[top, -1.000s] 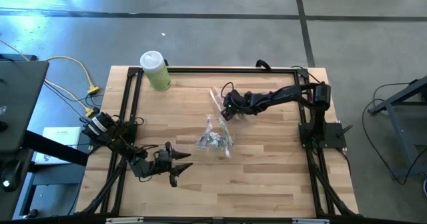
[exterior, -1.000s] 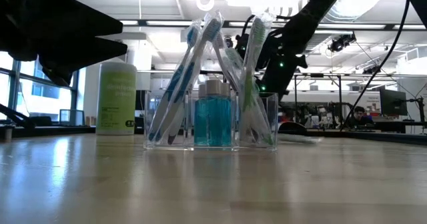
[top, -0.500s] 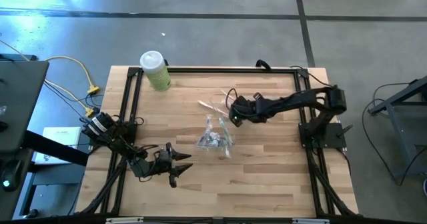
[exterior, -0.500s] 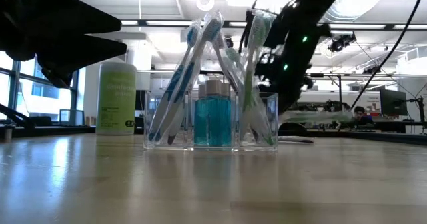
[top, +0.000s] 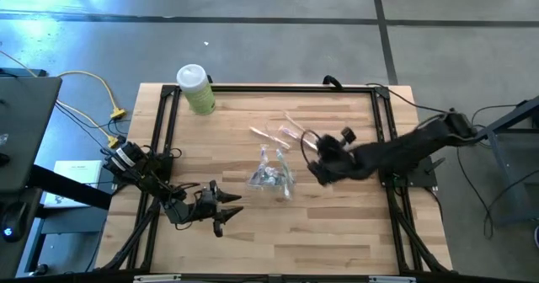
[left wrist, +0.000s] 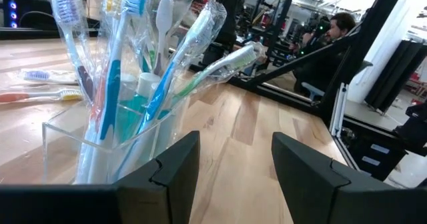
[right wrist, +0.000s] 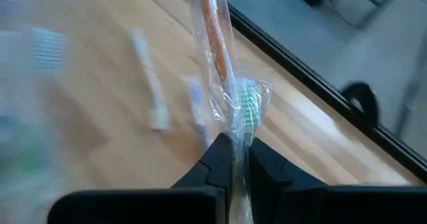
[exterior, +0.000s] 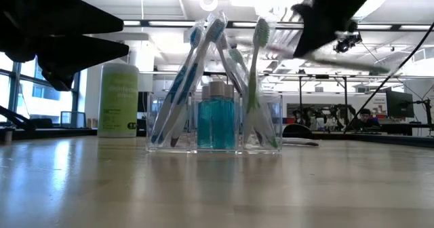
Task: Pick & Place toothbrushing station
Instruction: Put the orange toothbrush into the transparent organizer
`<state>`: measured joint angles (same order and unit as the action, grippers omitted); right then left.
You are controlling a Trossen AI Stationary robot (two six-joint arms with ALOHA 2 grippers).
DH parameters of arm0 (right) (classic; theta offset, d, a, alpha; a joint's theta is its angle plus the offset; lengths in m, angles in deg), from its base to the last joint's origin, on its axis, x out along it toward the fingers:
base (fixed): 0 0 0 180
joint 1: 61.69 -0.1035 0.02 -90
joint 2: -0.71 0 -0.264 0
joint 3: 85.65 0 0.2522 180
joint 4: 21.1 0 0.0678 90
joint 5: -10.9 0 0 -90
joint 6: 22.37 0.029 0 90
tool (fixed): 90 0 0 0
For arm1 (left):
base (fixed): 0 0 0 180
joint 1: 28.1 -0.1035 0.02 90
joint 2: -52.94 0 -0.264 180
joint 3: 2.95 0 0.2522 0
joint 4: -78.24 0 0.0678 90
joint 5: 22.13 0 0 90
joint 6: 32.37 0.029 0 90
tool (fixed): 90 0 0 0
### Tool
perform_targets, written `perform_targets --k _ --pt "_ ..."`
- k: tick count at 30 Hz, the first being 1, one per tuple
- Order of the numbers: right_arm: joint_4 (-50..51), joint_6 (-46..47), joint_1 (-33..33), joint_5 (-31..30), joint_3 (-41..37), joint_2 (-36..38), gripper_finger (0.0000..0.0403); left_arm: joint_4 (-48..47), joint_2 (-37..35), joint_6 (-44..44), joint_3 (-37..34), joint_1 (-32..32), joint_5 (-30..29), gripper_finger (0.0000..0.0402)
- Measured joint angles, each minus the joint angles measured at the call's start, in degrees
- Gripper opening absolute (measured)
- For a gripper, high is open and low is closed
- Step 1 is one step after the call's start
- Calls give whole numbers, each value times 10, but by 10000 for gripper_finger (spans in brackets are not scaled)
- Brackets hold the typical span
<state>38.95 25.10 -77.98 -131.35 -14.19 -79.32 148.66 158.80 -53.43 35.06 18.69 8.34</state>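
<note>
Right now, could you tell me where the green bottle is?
In the high view, the green bottle stands at the table's far-left corner, behind the clear organizer.

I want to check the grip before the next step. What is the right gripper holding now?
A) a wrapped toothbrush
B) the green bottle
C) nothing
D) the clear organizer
A: in the right wrist view the right gripper is shut on a wrapped toothbrush, which stands out past its fingers in clear plastic.
</note>
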Motion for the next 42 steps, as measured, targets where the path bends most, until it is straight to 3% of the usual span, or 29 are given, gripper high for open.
perform_targets --k 6,12,16,20,24,28,35,42 --pt "-8 32 -122 -67 0 30 15 0 0 0 0 0 0 182" --pt "-70 18 -209 -90 1 8 15 53 0 5 2 -22 1 182" --pt "-151 -47 -247 -106 1 -13 15 54 0 47 27 -52 62 182" --pt "-218 -111 -265 -106 1 -35 15 53 0 139 80 -73 143 182" --pt "-265 -164 -270 -86 1 -60 15 36 0 260 143 -73 141 182" --pt "-298 -192 -268 -73 1 -82 15 5 0 317 191 -77 136 182" --pt "-321 -222 -268 -51 1 -95 15 -57 0 298 226 -102 135 182" --pt "-320 -223 -268 -25 1 -95 15 -58 0 268 229 -128 165 182"
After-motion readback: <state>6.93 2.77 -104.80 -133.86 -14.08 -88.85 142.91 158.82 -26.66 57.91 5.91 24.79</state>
